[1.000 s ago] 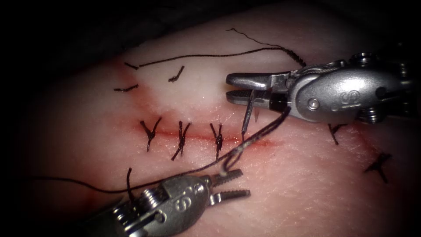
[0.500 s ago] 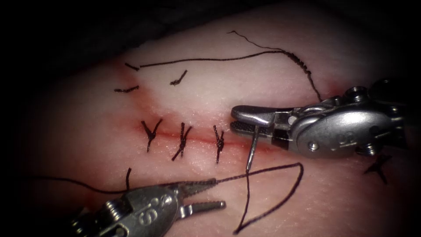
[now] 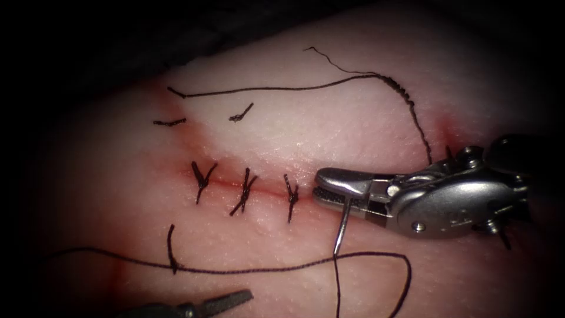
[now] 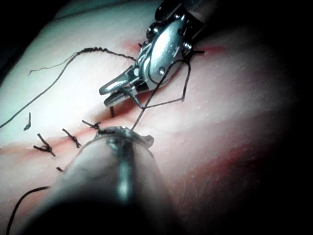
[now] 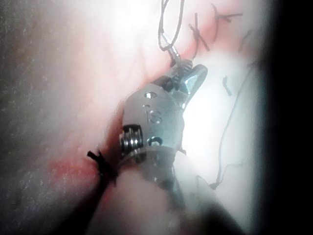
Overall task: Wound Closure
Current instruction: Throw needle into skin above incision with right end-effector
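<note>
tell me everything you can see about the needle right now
The needle is a thin, curved piece of bright metal. The right tool has its jaws shut on it near one end, and the rest hangs below the jaws, free of the tissue. It sits just right of the three finished stitches by the cut. Dark thread meets its lower end and runs leftwards over the tissue.

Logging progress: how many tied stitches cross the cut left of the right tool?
3 dark knotted stitches on the red cut: leftmost, middle, nearest the right tool. The silver jaws may hide more.
</note>
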`<state>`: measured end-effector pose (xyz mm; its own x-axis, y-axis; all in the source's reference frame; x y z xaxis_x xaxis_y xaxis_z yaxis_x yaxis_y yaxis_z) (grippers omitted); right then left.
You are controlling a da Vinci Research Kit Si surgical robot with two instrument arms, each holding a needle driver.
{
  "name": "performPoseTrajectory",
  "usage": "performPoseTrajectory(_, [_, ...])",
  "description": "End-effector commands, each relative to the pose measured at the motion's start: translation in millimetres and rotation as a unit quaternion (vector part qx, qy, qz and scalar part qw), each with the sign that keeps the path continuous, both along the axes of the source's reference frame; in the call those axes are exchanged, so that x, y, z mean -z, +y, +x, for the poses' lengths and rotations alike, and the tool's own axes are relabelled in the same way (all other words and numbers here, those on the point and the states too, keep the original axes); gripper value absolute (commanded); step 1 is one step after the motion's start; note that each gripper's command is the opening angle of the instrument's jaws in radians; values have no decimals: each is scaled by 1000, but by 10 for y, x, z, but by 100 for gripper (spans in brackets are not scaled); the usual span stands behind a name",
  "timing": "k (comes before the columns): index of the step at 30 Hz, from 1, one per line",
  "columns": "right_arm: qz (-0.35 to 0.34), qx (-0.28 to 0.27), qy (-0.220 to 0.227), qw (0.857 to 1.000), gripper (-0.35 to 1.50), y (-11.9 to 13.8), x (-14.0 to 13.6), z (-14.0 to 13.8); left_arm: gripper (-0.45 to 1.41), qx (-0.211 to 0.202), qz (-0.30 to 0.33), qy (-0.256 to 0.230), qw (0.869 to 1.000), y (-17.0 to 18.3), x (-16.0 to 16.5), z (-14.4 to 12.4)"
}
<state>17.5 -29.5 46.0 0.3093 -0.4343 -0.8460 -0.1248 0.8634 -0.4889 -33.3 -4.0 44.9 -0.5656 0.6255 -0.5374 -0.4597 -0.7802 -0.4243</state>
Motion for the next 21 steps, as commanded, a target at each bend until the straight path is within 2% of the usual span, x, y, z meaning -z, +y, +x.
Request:
performPoseTrajectory(1, [8, 0, -3, 1000, -35, 6, -11, 12, 1, -1, -3, -1, 1000, 8, -3, -6])
performPoseTrajectory(16, [90, -4, -20, 996, -35, -11, -59, 9, 1, 11, -8, -1, 1000, 22, -2, -2])
performPoseTrajectory(21, [115, 1, -33, 993, -35, -19, -66, 13, -6, 25, -43, -10, 999, 43, 2, 0])
